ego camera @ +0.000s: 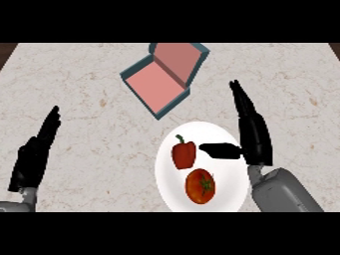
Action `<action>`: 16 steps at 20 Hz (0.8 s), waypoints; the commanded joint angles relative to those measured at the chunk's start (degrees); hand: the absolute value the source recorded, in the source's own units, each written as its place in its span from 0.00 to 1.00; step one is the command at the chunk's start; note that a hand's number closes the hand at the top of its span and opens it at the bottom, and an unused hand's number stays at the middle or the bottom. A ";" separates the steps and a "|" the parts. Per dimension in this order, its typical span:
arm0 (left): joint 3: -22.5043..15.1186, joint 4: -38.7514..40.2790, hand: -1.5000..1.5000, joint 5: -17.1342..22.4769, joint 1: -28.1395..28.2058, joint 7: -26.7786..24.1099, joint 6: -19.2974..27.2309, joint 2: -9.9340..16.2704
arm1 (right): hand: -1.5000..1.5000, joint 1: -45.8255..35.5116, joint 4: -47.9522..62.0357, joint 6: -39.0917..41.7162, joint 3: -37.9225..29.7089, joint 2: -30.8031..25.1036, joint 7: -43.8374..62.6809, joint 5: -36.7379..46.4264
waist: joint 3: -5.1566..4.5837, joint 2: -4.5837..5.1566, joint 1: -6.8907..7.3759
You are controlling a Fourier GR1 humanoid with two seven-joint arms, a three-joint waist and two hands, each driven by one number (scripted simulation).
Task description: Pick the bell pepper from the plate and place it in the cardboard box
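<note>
Bell pepper (183,153) beside open right hand (254,134)

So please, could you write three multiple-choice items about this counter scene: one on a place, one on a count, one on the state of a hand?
1. Where does the bell pepper lie?
A. in the cardboard box
B. on the plate
C. on the bare counter

2. How many foods are on the plate?
A. one
B. two
C. four

3. What is the state of the right hand?
A. open beside the plate, holding nothing
C. curled round the tomato
B. inside the box

Answers: 1 B, the red pepper rests on the white plate above the tomato. 2 B, only pepper and tomato show there. 3 A, its fingers are straight, its thumb points toward the pepper, and the cardboard box holds nothing.
</note>
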 commanded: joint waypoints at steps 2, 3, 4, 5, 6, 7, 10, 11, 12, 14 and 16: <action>-0.49 -1.04 0.50 -0.54 1.68 0.29 0.54 -0.46 | 0.00 -1.61 -3.48 16.88 6.16 -5.80 16.05 3.05 | -0.08 -0.12 -0.03; -0.56 -0.94 0.50 -0.86 1.50 -0.34 0.41 -0.27 | 0.00 -2.83 -4.76 20.10 7.82 -5.22 19.92 3.33 | -0.12 -0.15 0.03; -2.06 -1.85 0.50 -1.41 1.49 1.07 1.38 -2.03 | 0.00 -4.77 -5.79 23.95 6.81 -6.58 22.90 2.09 | 0.00 0.01 0.06; -0.95 -2.66 0.50 -1.06 1.43 1.56 0.90 -0.63 | 0.00 -2.05 -9.48 25.75 10.01 -6.29 25.37 2.71 | 0.05 -0.19 -0.42; -0.90 -1.80 0.50 -1.54 0.71 0.75 1.26 -1.03 | 0.00 -3.68 -9.92 28.89 9.80 -5.50 28.70 1.24 | 0.08 0.17 -0.15; 0.21 -1.99 0.50 -0.18 0.22 1.00 -0.36 0.08 | 0.00 -7.65 -10.31 31.76 9.63 -3.04 33.42 0.52 | 0.09 0.31 0.55; -1.13 -3.34 0.50 -1.71 1.88 1.37 0.88 -1.59 | 0.00 -8.79 -15.25 35.44 11.16 1.53 44.00 0.91 | 0.22 0.44 0.49; -1.20 -4.08 0.50 -2.65 3.67 0.63 1.09 -1.24 | 0.00 -9.31 -15.63 36.92 10.42 1.74 45.87 1.06 | 0.25 0.52 0.65; 0.55 -0.08 0.50 -1.18 0.86 -1.39 -0.26 -1.78 | 0.00 -8.84 -14.24 35.88 11.45 4.40 47.72 2.79 | 0.24 0.67 0.43; -2.18 -6.64 0.50 -4.15 3.48 2.41 2.30 -3.46 | 0.00 -10.03 -13.41 37.87 9.82 5.87 48.64 3.36 | 0.29 0.66 0.72; 0.92 -4.36 0.50 -2.45 -0.08 3.96 -0.92 -1.70 | 0.00 -7.67 -15.81 38.38 9.55 6.21 49.22 5.15 | 0.29 0.70 0.40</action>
